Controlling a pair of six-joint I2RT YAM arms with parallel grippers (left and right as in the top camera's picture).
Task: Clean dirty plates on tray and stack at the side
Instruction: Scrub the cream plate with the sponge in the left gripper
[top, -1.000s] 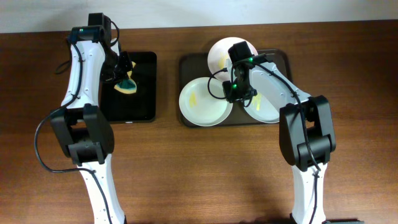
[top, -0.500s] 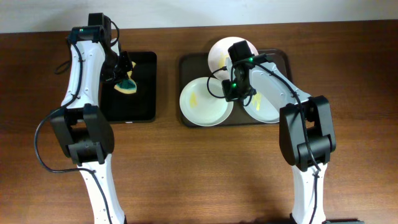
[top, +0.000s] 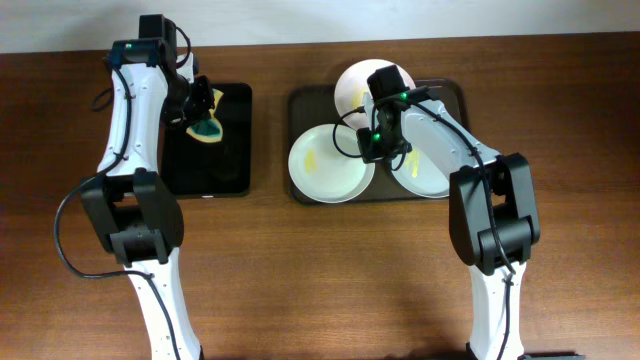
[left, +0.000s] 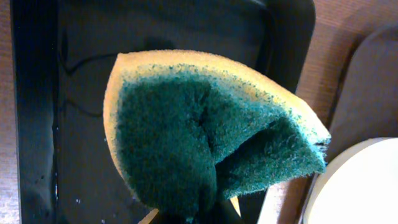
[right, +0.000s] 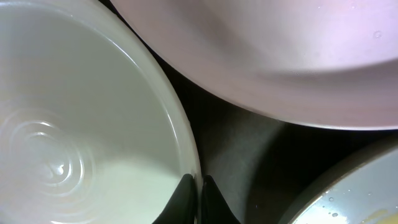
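Three white plates lie on the brown-grey tray (top: 300, 105). The front left plate (top: 325, 165) has a yellow smear, the back plate (top: 352, 85) sits at the tray's far rim, and the right plate (top: 428, 175) is partly under the right arm. My right gripper (top: 375, 152) is shut on the front left plate's rim (right: 186, 155); the back plate (right: 280, 56) and the right plate (right: 348, 199) show beside it. My left gripper (top: 200, 108) is shut on a folded green-and-yellow sponge (left: 205, 143), held above the black tray (top: 225, 150).
The glossy black tray (left: 81, 37) lies left of the brown-grey tray on the wooden table (top: 350, 280). Both arms reach in from the front edge.
My left gripper has lifted the sponge and moved it slightly toward the back of the black tray. The right gripper and plates have not visibly moved.
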